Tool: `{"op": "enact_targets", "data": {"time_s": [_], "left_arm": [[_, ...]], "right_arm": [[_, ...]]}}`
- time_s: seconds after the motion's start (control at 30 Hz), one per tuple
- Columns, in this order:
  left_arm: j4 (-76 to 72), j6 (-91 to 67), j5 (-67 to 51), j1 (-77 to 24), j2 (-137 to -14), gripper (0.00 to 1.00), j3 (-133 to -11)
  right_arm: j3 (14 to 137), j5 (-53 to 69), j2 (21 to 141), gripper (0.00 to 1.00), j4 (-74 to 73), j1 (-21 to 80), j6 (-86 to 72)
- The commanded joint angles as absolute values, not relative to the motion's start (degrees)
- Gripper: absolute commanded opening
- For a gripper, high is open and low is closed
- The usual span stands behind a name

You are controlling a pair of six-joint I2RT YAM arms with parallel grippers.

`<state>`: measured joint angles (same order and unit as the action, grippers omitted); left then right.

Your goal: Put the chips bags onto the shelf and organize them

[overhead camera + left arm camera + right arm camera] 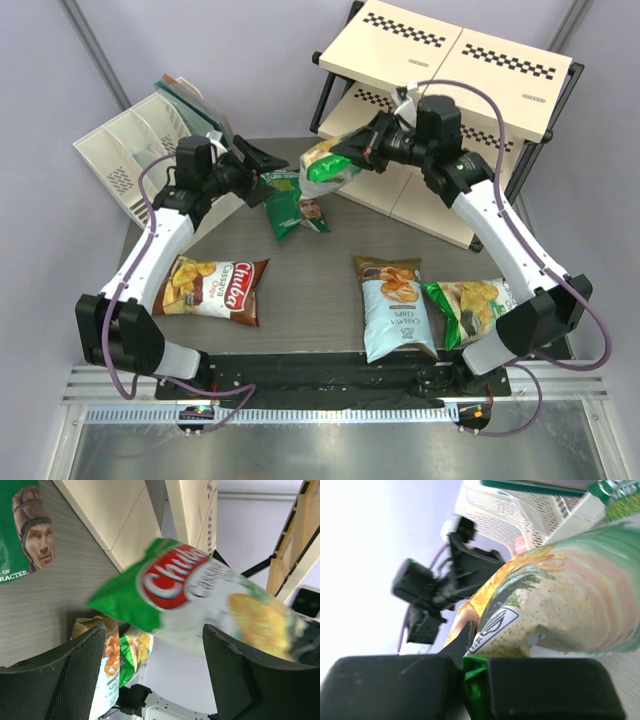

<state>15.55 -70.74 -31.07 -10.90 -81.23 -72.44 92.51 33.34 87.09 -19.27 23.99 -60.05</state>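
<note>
My right gripper [347, 160] is shut on the green edge of a green-and-white chips bag [326, 162] and holds it in the air in front of the shelf [450, 58]. The right wrist view shows the pinched edge [476, 687] and the bag's body [565, 600]. My left gripper [266, 160] is open and empty, just left of the held bag, which shows in the middle of the left wrist view [200, 590] beyond the gripper [155, 675]. On the table lie a dark brown Chuba bag [215, 288], a light blue bag [396, 305] and a second green-and-white bag [466, 306].
A dark green packet [296, 207] with a man's face lies on the table under the grippers; it also shows in the left wrist view [25, 530]. A white slotted organizer [130, 150] stands at the back left.
</note>
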Motion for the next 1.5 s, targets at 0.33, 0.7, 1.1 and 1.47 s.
{"op": "enact_targets", "data": {"time_s": [0.33,0.7,1.1,1.47], "left_arm": [[21.27,-66.62,-27.60,-9.58,-77.87,0.78,-72.16],[20.92,-66.71,-28.04,-9.58,-78.75,0.77,-72.51],[20.92,-66.80,-28.48,-9.58,-78.92,0.77,-72.16],[19.78,-67.50,-29.18,-9.58,-79.36,0.76,-70.84]], "right_arm": [[133.15,38.42,97.12,0.01,-15.47,21.36,-56.43],[135.78,32.43,92.72,0.01,-9.41,3.27,-51.59],[143.00,32.26,95.01,0.01,-0.35,-9.05,-60.74],[122.79,14.44,87.37,0.01,-14.46,-10.02,-36.05]]}}
